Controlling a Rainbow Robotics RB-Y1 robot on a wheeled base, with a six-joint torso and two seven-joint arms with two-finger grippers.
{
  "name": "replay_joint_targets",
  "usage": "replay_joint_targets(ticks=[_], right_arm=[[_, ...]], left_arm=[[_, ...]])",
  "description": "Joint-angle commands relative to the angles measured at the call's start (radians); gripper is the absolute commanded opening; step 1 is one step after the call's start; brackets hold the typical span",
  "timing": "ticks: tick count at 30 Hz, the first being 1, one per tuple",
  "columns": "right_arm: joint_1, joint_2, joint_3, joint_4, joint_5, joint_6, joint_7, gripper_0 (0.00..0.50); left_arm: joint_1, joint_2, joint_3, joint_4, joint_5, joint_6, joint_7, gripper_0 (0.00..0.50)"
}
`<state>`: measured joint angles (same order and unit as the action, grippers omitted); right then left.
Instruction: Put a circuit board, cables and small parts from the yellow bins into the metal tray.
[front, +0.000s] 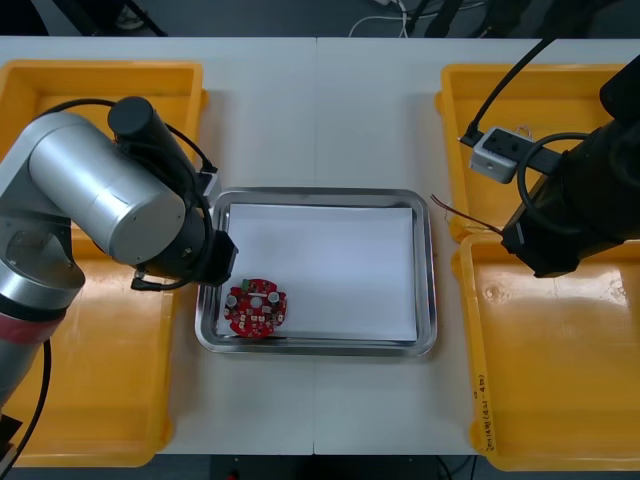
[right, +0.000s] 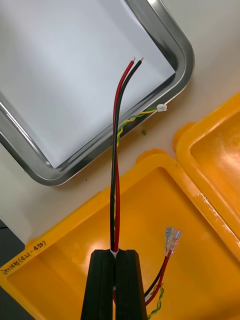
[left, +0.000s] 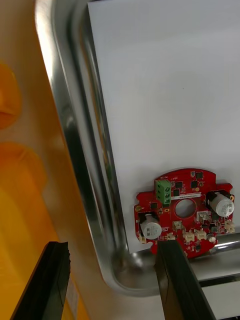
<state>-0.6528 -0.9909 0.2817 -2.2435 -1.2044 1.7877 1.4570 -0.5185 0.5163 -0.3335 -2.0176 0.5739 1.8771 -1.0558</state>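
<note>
- Circuit board (front: 256, 309): flat on the white inside of the metal tray (front: 320, 193), in its lower-left corner in the front view; judged as delivered.
- Left hand (left: 112, 250): wide open, gripping nothing. Sits at left-centre of the front view, against the tray's left wall.
- One finger (left: 172, 265) just at the board's edge, the other outside the tray rim, toward the yellow bin (left: 20, 210); reads as a release posture, straddling the rim to drop the board close to the corner.
- Right hand (right: 115, 255): clamped shut on a red and black cable (right: 116, 150), above the lower-right yellow bin (front: 560, 380).
- Gripped near the terminal end, leaving the long free length to reach ahead of the fingers, bare tips already over the tray's white inside.
- Twisted yellow strand (right: 131, 120) trailing beside the cable, lying across the tray's rim, its white connector (right: 161, 107) over the tabletop (front: 320, 100) just outside.
- Likely step in hand: carrying the cable across to the tray.
- Possible snag: strand or connector catching on the rim.
</note>
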Motion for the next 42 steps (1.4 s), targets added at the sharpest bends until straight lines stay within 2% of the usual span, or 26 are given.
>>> replay_joint_targets(ticks=[1,8,14,22,26,29,35,38,42], right_arm=[[-0.093,0.051,0.093,-0.030,0.039,-0.010,0.037,0.000],[-0.139,0.135,0.182,-0.019,0.082,-0.013,0.045,0.000],[-0.171,0.204,0.241,0.024,0.089,-0.033,0.055,0.000],[-0.209,0.244,0.359,0.036,0.167,-0.067,0.094,0.000],[-0.217,0.262,0.392,0.051,0.187,-0.073,0.120,0.000],[-0.219,0.279,0.398,0.081,0.190,-0.073,0.209,0.000],[-0.219,0.287,0.406,0.125,0.186,-0.074,0.296,0.000],[-0.228,0.290,0.435,0.134,0.204,-0.074,0.322,0.000],[-0.242,0.296,0.504,0.134,0.270,-0.080,0.325,0.000]], left_arm=[[-0.094,-0.002,0.096,-0.038,0.055,0.043,0.036,0.500],[-0.120,0.041,0.168,-0.021,0.126,0.043,0.026,0.500],[-0.130,0.108,0.177,-0.004,0.142,0.043,0.011,0.500],[-0.178,0.142,0.269,0.094,0.178,0.043,-0.020,0.500],[-0.181,0.165,0.304,0.141,0.175,0.043,-0.052,0.500],[-0.183,0.180,0.347,0.194,0.156,0.043,-0.107,0.500],[-0.190,0.209,0.401,0.270,0.129,0.043,-0.187,0.500],[-0.204,0.223,0.412,0.307,0.116,0.043,-0.217,0.500],[-0.242,0.237,0.427,0.387,0.083,0.043,-0.276,0.500]])
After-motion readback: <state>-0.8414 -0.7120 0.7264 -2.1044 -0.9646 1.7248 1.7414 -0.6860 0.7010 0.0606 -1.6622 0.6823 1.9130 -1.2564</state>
